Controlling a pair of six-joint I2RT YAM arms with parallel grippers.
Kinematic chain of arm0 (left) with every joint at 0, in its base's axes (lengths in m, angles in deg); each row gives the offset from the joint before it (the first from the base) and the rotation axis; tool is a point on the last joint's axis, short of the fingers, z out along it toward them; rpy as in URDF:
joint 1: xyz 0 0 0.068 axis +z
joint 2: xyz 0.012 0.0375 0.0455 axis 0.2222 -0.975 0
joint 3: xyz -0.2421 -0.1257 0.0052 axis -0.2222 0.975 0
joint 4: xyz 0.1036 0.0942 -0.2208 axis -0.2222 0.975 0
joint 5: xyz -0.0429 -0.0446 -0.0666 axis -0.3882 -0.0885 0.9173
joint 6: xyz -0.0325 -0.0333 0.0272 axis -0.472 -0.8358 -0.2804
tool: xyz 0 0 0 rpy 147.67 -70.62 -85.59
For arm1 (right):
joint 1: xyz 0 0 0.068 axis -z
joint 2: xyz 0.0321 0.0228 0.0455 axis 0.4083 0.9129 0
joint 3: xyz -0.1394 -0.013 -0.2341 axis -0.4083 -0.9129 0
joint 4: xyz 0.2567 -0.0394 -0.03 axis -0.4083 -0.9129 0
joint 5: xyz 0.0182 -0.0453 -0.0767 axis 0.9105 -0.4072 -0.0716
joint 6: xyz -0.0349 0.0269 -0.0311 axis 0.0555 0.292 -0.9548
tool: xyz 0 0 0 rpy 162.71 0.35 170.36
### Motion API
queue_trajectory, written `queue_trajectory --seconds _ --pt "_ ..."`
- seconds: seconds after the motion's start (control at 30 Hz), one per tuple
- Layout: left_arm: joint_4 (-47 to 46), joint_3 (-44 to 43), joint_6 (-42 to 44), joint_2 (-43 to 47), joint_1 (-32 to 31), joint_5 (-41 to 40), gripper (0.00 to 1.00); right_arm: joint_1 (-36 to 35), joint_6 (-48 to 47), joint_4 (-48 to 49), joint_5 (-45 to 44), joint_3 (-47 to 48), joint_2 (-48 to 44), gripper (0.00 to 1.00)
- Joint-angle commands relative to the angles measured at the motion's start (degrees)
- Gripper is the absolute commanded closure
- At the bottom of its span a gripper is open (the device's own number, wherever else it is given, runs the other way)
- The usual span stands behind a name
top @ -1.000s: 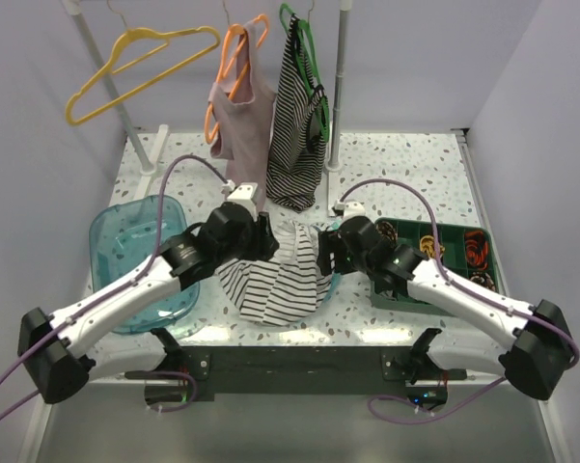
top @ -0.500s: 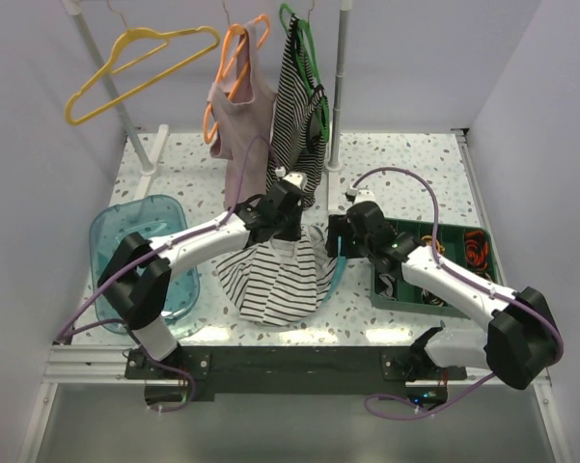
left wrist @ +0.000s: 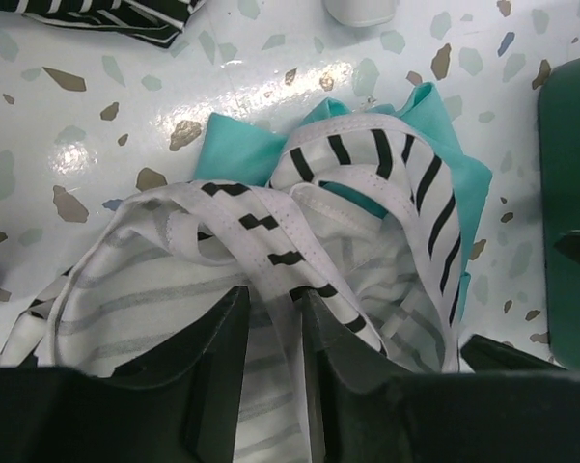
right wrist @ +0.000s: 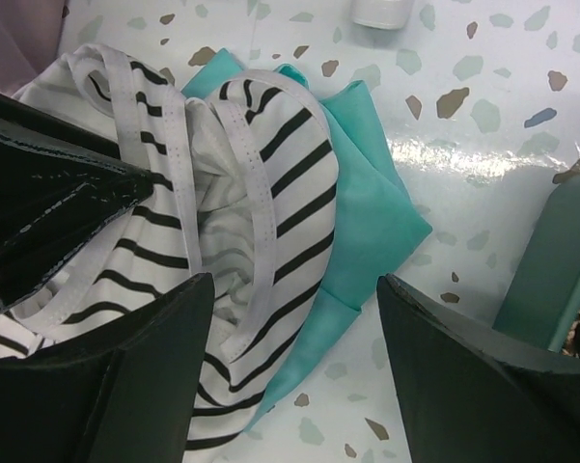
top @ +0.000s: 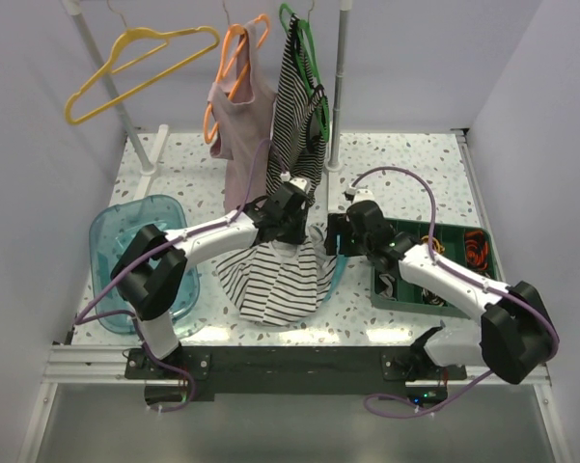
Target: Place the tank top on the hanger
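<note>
The tank top [top: 275,280], white with thin black stripes, lies crumpled on the table in front of the arms, partly on a teal cloth [top: 336,270]. My left gripper [top: 294,214] is at its far edge. In the left wrist view the tank top [left wrist: 367,193] has a white strap running between the jaws of the left gripper [left wrist: 275,309], which are closing on it. My right gripper [right wrist: 294,299] hangs open over the tank top [right wrist: 261,164] and the teal cloth [right wrist: 367,222], holding nothing. The yellow hanger [top: 135,63] hangs bare on the rail at the back left.
A pink top on an orange hanger [top: 239,116] and a dark striped top on a green hanger [top: 297,125] hang behind the grippers. A clear blue bin [top: 125,241] sits left, a green tray [top: 434,236] of small items right. A white rack post [top: 340,87] stands behind.
My left arm has reached farther back and right to the tank top's far edge, and its jaws have narrowed onto a strap. The right gripper has shifted slightly back and stays open.
</note>
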Motion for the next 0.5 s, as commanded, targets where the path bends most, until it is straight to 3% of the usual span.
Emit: queue_trajectory --seconds 0.0,0.2,0.47 --pt "-4.79 -1.24 -0.46 0.00 0.50 2.98 0.70 0.17 -0.90 3.87 0.36 2.25 3.27 0.28" --pt "-6.99 2.18 -1.52 3.25 1.12 3.96 0.99 0.96 -0.81 5.54 -0.87 4.44 5.91 0.28" --pt "-7.25 6.84 -2.05 10.63 2.35 2.64 1.00 1.14 -0.55 7.13 -1.58 10.07 13.55 0.32"
